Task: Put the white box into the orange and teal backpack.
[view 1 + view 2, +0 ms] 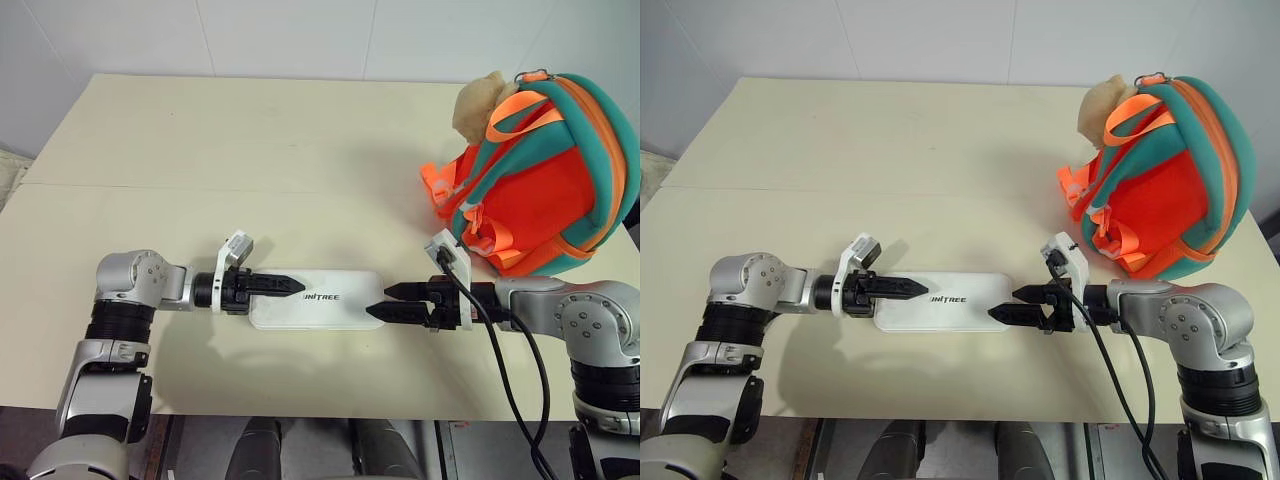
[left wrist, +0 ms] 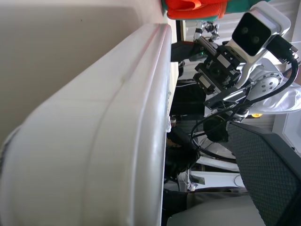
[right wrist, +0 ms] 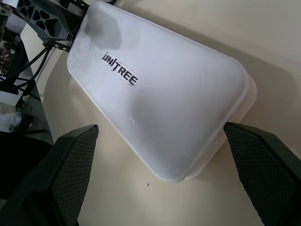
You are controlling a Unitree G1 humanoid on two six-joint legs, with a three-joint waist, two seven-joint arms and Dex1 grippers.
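The box (image 1: 318, 297) is plain white with small dark lettering on its lid. Beyond it to the right, the backpack (image 1: 545, 185) has a bright orange body with teal trim, orange straps, and a tan plush toy (image 1: 478, 104) at its top. The table (image 1: 250, 150) under the box is pale cream. Both grippers' fingers (image 3: 70, 174) are black with a fine cross-hatched texture.

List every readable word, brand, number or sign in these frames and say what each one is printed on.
"UNITREE": dark lettering on top of the white box, which lies flat on the table.
A fainter mark below that lettering, seen in the right wrist view, is too faint to read.
No readable text on the orange and teal backpack.
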